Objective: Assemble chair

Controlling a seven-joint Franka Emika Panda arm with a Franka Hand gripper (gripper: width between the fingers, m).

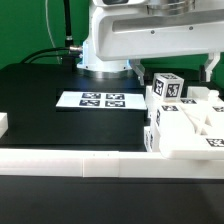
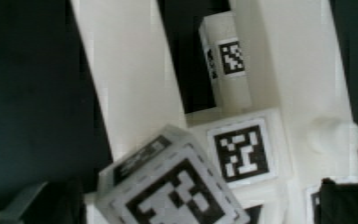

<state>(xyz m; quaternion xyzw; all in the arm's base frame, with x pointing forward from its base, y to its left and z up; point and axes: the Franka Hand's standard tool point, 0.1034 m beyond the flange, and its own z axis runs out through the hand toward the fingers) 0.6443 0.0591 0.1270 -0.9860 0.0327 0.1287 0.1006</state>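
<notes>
The white chair parts lie bunched at the exterior view's right: a square-ended post (image 1: 168, 88) with marker tags stands highest, and flat slabs and bars (image 1: 190, 128) lie under and beside it. My gripper (image 1: 172, 68) hangs just above that post, its dark fingers spread to either side. In the wrist view the tagged post end (image 2: 172, 190) sits tilted between the fingers (image 2: 48, 203), with room left on one side. Behind it lie a long white slab (image 2: 131, 70) and another tagged part (image 2: 243, 148). The jaws are open and hold nothing.
The marker board (image 1: 100, 100) lies on the black table to the left of the parts. A long low white border wall (image 1: 70, 162) runs along the front. A small white piece (image 1: 3, 125) shows at the exterior view's left edge. The arm's white body (image 1: 110, 40) stands at the back.
</notes>
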